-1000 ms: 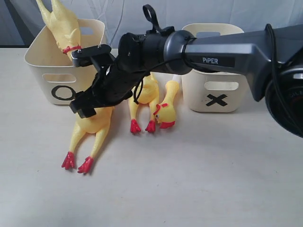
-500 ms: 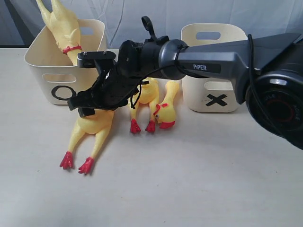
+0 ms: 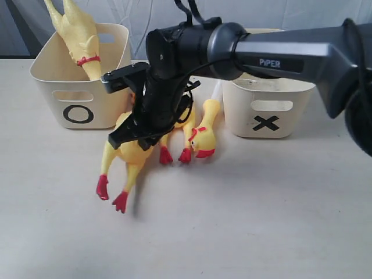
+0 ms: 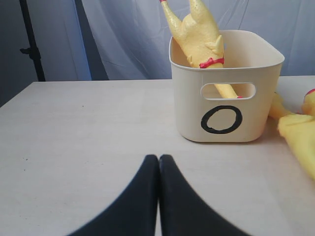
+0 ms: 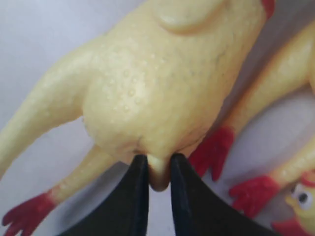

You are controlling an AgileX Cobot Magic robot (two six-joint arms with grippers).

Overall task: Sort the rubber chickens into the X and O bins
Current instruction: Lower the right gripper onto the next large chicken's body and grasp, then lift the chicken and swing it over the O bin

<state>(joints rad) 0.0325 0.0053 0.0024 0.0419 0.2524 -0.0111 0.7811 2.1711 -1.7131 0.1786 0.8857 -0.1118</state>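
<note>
My right gripper (image 3: 132, 138) (image 5: 159, 160) is shut on the tail nub of a yellow rubber chicken (image 3: 129, 156) (image 5: 162, 88). That chicken hangs tilted just above the table, red feet lowest. A second chicken (image 3: 203, 135) lies on the table between the bins, its feet also showing beside the held one (image 5: 256, 194). A third chicken (image 3: 78, 32) (image 4: 197, 34) stands head-down in the O bin (image 3: 55, 87) (image 4: 261, 113). The X bin (image 3: 290, 110) stands at the right behind the arm. My left gripper (image 4: 158, 158) is shut and empty, low over the table, facing the O bin.
The right arm (image 3: 279, 55) stretches across from the right in front of the X bin's rim. A white curtain hangs behind the table. A dark stand (image 4: 30, 44) rises at the far left. Part of a chicken (image 4: 300, 140) shows beside the O bin.
The right gripper has swung to the right and turned more upright, lifting the gripped chicken; its feet have moved right and now dangle off the table.
</note>
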